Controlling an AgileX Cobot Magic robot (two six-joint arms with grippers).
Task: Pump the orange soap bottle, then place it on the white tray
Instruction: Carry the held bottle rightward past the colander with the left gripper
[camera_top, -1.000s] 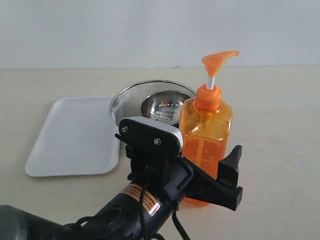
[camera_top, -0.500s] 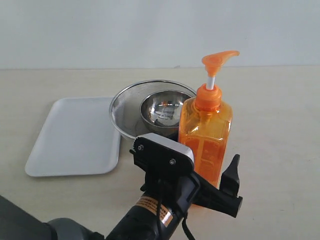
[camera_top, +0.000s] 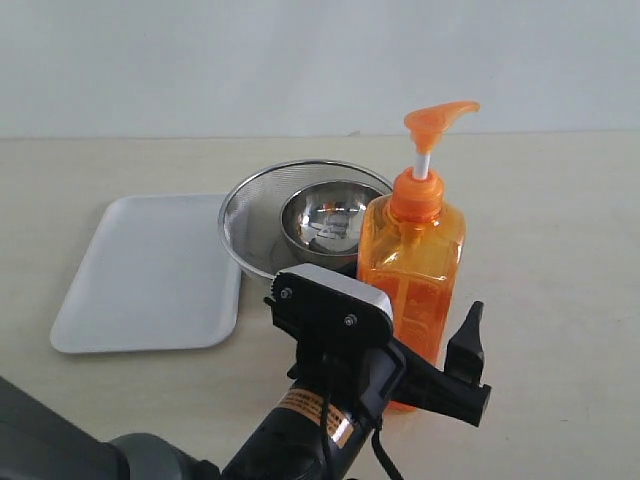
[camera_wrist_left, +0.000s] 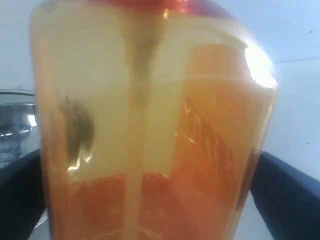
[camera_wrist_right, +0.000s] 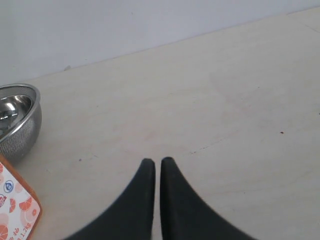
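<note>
The orange soap bottle (camera_top: 412, 262) stands upright on the table, its pump head (camera_top: 437, 117) raised on the white stem. My left gripper (camera_top: 415, 335) is open and straddles the bottle's lower body. One black finger (camera_top: 468, 345) stands just off the bottle's right side, and the other is hidden behind the wrist camera. The bottle (camera_wrist_left: 150, 130) fills the left wrist view between both fingers (camera_wrist_left: 292, 200). The white tray (camera_top: 150, 270) lies flat to the left. My right gripper (camera_wrist_right: 157, 164) is shut over bare table, with a corner of the bottle's label (camera_wrist_right: 15, 210) at the frame edge.
A round steel mesh strainer bowl (camera_top: 255, 215) sits right behind the bottle, between it and the tray, and touches the tray's right edge. It also appears in the right wrist view as a strainer bowl (camera_wrist_right: 17, 120). A pale wall closes off the back of the table.
My left arm has shifted right and lower in the exterior view, keeping its open fingers around the bottle. The bottle has not moved, and the right gripper stays shut.
</note>
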